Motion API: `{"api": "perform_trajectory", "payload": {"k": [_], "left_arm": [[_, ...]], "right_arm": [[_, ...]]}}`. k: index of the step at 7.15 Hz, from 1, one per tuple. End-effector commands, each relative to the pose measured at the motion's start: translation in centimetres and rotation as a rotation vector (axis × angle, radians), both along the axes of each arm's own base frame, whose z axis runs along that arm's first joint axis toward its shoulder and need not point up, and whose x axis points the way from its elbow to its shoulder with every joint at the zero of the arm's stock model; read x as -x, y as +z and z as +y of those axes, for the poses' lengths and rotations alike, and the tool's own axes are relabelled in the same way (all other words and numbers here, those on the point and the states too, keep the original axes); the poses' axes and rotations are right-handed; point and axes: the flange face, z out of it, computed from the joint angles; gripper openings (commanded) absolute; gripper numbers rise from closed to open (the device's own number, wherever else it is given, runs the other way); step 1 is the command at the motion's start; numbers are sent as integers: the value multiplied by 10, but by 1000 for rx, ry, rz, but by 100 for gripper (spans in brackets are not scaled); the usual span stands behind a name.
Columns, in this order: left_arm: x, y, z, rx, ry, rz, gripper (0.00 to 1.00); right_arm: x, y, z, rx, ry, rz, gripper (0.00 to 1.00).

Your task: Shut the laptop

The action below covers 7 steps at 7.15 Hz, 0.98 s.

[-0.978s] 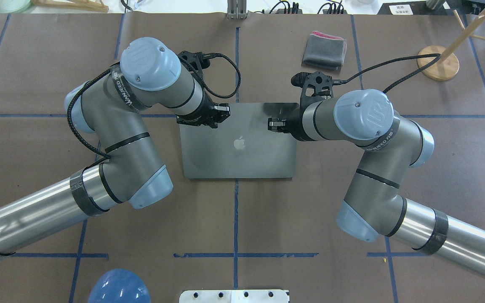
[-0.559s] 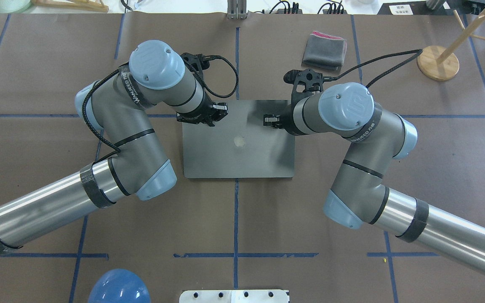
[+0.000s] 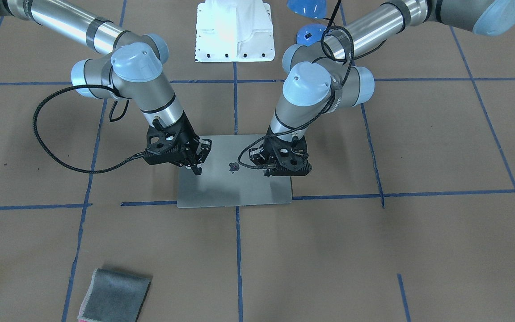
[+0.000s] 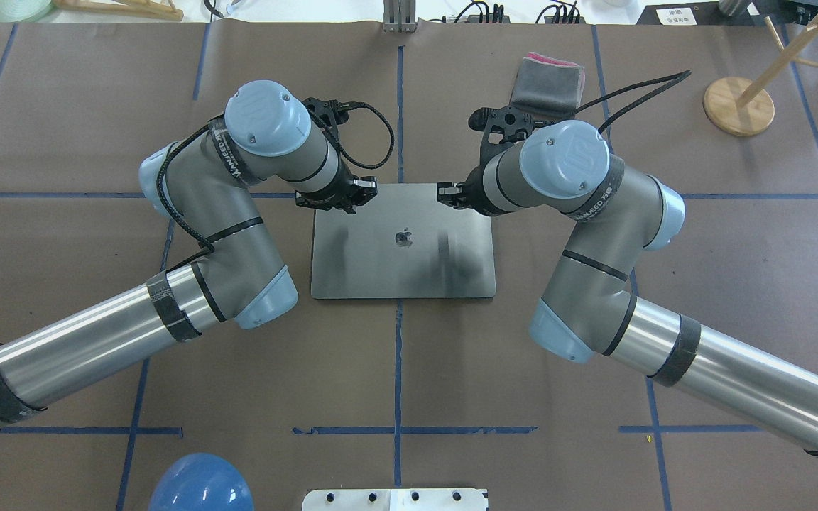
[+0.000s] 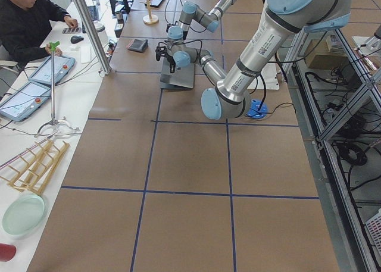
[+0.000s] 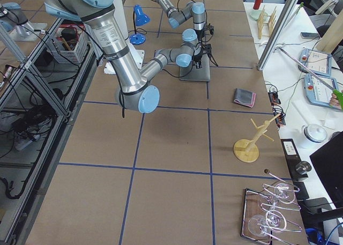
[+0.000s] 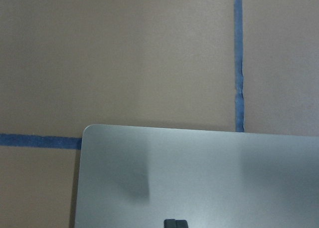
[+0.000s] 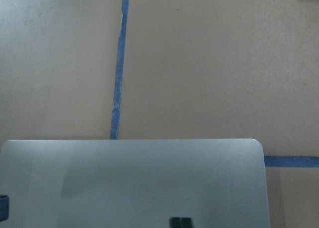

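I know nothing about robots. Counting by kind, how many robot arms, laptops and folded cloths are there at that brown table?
Arms: 2, left arm, right arm
Laptop: 1
Cloth: 1
Total: 4

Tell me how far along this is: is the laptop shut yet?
Done, it seems: the laptop lies flat, logo up, with no screen or keyboard showing. In hand: the left gripper and right gripper sit low over the lid's far edge, fingers together; whether they press on it I cannot tell. Remaining: probably only lifting both arms clear, if the lid is fully down.
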Motion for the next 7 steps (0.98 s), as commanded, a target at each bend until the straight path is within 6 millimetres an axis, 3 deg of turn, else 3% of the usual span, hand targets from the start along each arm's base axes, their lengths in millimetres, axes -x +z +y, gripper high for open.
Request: {"api": "perform_trajectory", "payload": {"k": [1, 5, 6, 7], "left_arm": [[-14, 17, -9, 10, 1, -14, 0], [-15, 20, -10, 14, 1, -19, 0], [-7, 16, -17, 8, -10, -11, 1], [18, 5, -31, 24, -24, 12, 46]], "right_arm": [[-19, -6, -13, 20, -21, -29, 1], [-33, -16, -17, 21, -28, -52, 4], [-43, -18, -23, 31, -37, -65, 19], [-59, -18, -30, 61, -68, -80, 69]]}}
